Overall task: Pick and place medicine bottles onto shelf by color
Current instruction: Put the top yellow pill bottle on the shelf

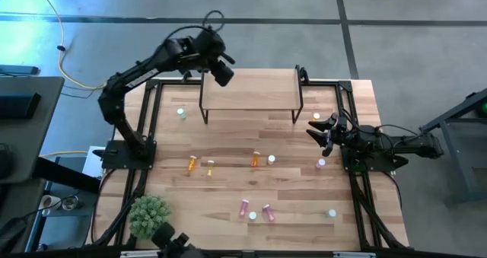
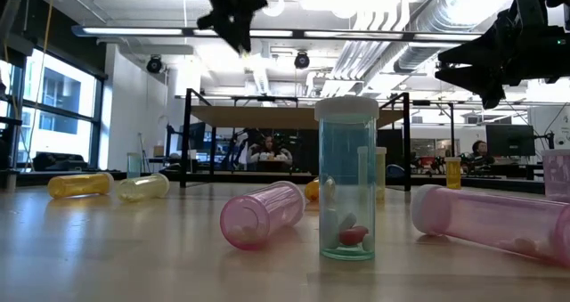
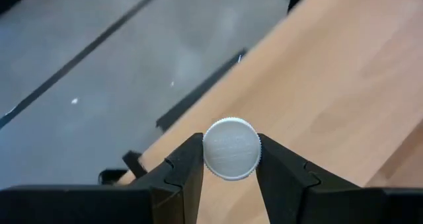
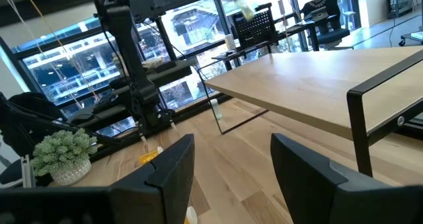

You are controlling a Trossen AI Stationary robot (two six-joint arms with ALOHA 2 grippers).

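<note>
White-capped bottle (image 3: 230, 148) — pinched between left hand (image 3: 229, 178) fingers.

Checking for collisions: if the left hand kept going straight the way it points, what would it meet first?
Probably the shelf: the left hand, shut on a white-capped bottle, points down at its board, near the edge; depth is unclear.

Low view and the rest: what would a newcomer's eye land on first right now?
In the low view, an upright clear blue-tinted bottle stands front and centre on the table, with a pink bottle lying on its side beside it. The left tool is raised over the shelf's left end, shut on a white-capped bottle. The right tool waits open at the table's right side, near the shelf's right legs.
</note>
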